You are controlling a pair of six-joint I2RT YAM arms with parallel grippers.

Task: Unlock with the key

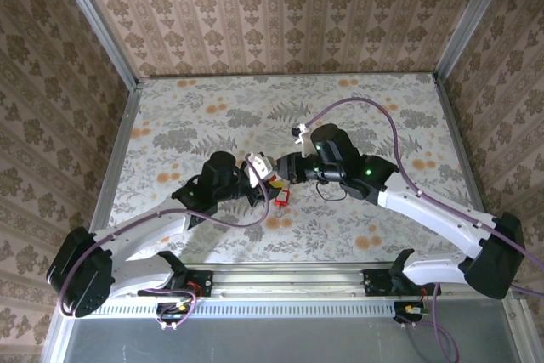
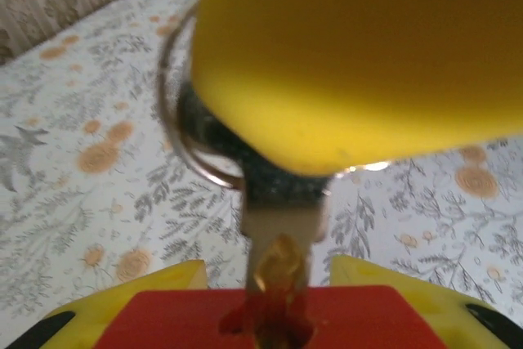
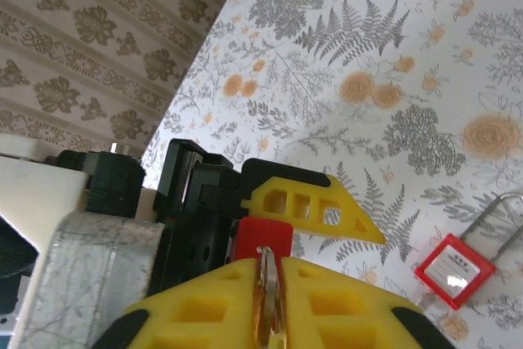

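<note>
Key, tiny, dark brownish and metal [image 2: 282, 222], stands with its blade in the keyhole of a small red square padlock [image 2: 368, 320]. Its head is outward, and a thin steel split ring [image 2: 163, 108] is threaded through it. The close view is blurred, so the blade looks well seated, though I cannot say it is fully home.

The right gripper [image 3: 270, 271] has its yellow fingers opening around the key's head, with the ring edge-on between them. The left gripper [image 2: 270, 284] is clamped on the padlock's body, a yellow finger at each side of the red block, holding it above the flowered table [image 3: 425, 55]. From above, the two arms meet nose to nose at the middle of the table. A second red padlock [image 3: 453, 271] with a thin wire shackle lies flat on the cloth just beside them, apart from both grippers.

Insertion appears done, so the step in hand is most likely the turn. That calls for the right wrist to roll about the key's own axis while the left holds the padlock rigid. The grip must be firm enough not to slip on so small a head, and no sideways push should bend the thin blade.
</note>
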